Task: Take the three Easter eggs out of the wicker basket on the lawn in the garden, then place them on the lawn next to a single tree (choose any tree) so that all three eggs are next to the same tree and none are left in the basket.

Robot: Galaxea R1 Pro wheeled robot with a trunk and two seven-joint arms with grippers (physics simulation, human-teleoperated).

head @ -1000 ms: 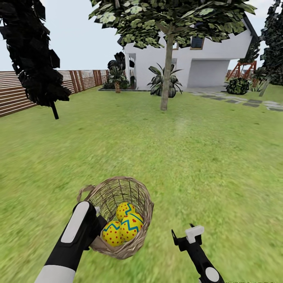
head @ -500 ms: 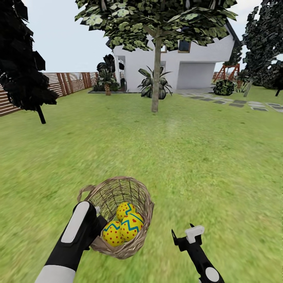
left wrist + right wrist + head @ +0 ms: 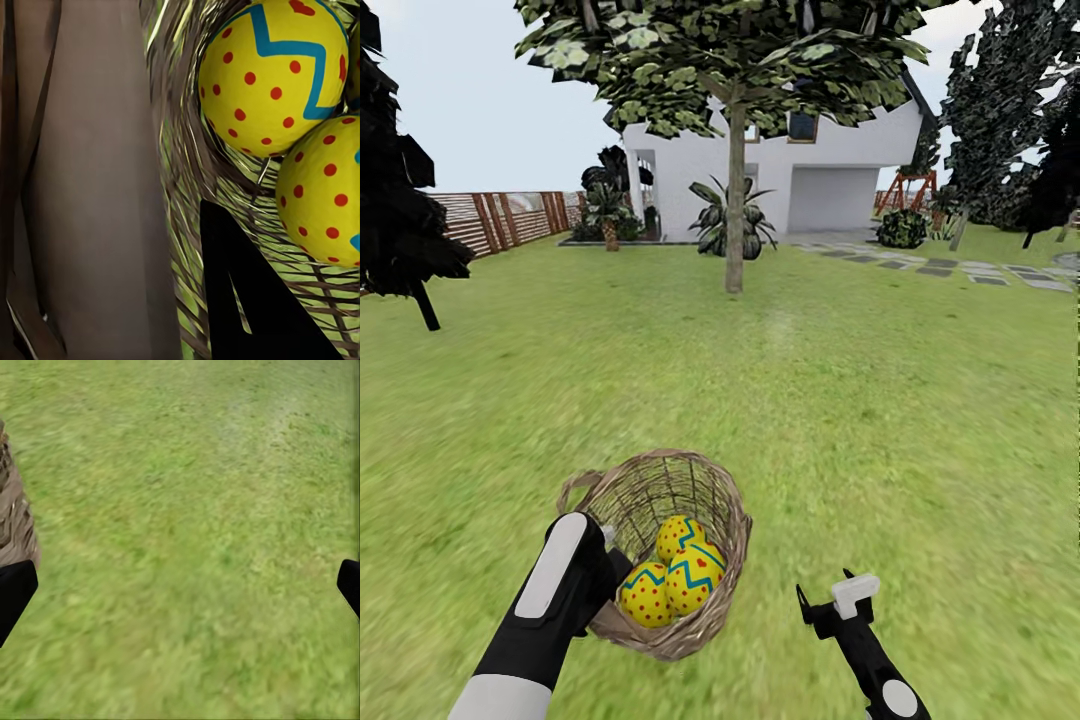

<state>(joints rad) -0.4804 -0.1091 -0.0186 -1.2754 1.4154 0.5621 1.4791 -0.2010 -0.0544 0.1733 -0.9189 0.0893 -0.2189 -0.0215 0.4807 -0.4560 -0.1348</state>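
- The lawn (image 3: 880, 420) spreads wide and flat across the garden, with one white house (image 3: 830, 170) at its far side, a stretch of brown slat fence (image 3: 500, 215) to the left and a row of stone path slabs (image 3: 960, 272) to the right.
- One tree (image 3: 735, 200) with a bare straight trunk and broad leafy crown stands ahead on the grass, well apart from the robot. Dark cone-shaped trees show, one at the left edge (image 3: 400, 230) and at least two at the right (image 3: 1000, 110).
- One wicker basket (image 3: 705, 490) sits in the near foreground, tilted, its small loop handle on the far left side of the rim.
- Three Easter eggs (image 3: 680, 575) lie inside the basket, bunched together and touching: one at the back, two in front. In the left wrist view two of them (image 3: 274, 75) show up close against the woven wall.
- The left gripper (image 3: 605, 570) is at the basket's near left rim. The left wrist view shows one finger inside the weave and the other hidden behind the basket's broad rim, the wall clamped between them; the eggs lie just beside the inner finger.
- The right gripper (image 3: 830, 600) hangs over bare grass to the right of the basket, near it but apart. Its jaws stand wide in the right wrist view, holding nothing, with the basket's edge (image 3: 13, 529) beside one fingertip.
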